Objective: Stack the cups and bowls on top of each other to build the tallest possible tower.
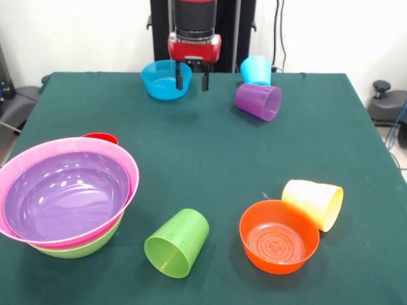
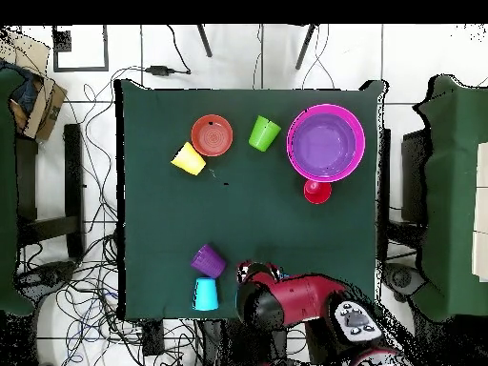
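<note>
My gripper (image 1: 192, 81) is open and empty at the table's far edge, by the right rim of the small blue bowl (image 1: 162, 80). One finger (image 1: 179, 77) overlaps the bowl and the other hangs just right of it. The purple bowl (image 1: 63, 190) sits nested in the pink bowl (image 1: 130, 166), which sits in the lime green bowl (image 1: 82, 248), at the near left. The orange bowl (image 1: 278, 236) stands upright. On their sides lie the lime green cup (image 1: 177, 243), the pale yellow cup (image 1: 315, 202) and the purple cup (image 1: 258, 100). The light blue cup (image 1: 256, 70) is behind the purple one.
A small red object (image 1: 100, 137) shows just behind the nested bowls; it also shows in the overhead view (image 2: 317, 192). In the overhead view the arm (image 2: 286, 300) covers the blue bowl. Other green-covered tables stand at both sides of the table (image 1: 210, 159).
</note>
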`<move>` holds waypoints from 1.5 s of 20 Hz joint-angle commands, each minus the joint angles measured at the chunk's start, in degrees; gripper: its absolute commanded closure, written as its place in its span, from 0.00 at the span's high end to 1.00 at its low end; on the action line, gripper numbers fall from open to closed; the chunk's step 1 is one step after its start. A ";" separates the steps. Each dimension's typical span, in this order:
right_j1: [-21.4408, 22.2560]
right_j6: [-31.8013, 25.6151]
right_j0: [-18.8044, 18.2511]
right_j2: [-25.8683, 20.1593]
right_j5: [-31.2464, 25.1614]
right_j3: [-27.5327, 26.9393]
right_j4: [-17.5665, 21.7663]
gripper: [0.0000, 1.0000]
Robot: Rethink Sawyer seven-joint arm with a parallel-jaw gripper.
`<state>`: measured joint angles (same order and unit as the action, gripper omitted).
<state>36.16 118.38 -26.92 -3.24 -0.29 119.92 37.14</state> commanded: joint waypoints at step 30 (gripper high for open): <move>-0.24 3.74 -1.52 -0.32 1.35 4.95 4.23 1.00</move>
<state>39.38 118.38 -28.31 -2.99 -3.70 122.18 37.19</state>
